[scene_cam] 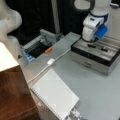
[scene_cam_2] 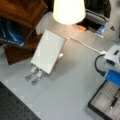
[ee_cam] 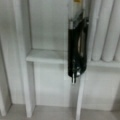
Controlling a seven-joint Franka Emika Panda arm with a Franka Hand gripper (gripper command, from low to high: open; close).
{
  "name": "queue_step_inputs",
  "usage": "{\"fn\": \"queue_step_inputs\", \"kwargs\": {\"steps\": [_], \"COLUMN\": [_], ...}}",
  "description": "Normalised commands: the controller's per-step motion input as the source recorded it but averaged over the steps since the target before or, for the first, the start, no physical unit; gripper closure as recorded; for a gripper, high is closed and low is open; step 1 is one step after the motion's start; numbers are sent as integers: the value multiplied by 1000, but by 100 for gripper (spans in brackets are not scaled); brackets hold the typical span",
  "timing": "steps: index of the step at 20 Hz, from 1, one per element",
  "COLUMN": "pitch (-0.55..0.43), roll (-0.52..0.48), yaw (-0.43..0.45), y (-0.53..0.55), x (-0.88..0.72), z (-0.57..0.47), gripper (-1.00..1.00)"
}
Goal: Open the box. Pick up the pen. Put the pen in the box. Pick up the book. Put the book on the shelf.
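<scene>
The pen [ee_cam: 76, 50] lies inside the open box [scene_cam: 96, 60] on its grey grooved interior, at a front view's right, with no legible writing on either item. The gripper [scene_cam: 91, 40] hangs low over the box directly above the pen; whether its jaws are apart or clamped cannot be told. The book [scene_cam: 55, 95] is propped closed on a stand on the table [scene_cam: 100, 95] beside the shelf [scene_cam: 12, 97].
</scene>
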Motion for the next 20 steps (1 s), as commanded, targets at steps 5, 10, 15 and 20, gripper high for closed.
{"fn": "queue_step_inputs", "kwargs": {"steps": [5,10,15,20], "pitch": [169,112,81,25], "roll": [-310,-433,-400,-627], "yaw": [198,337,310,314], "y": [-592,-558,-394,-314], "x": [150,103,62,45], "z": [193,133,116,83], "gripper": [-100,-100,-100,-100]}}
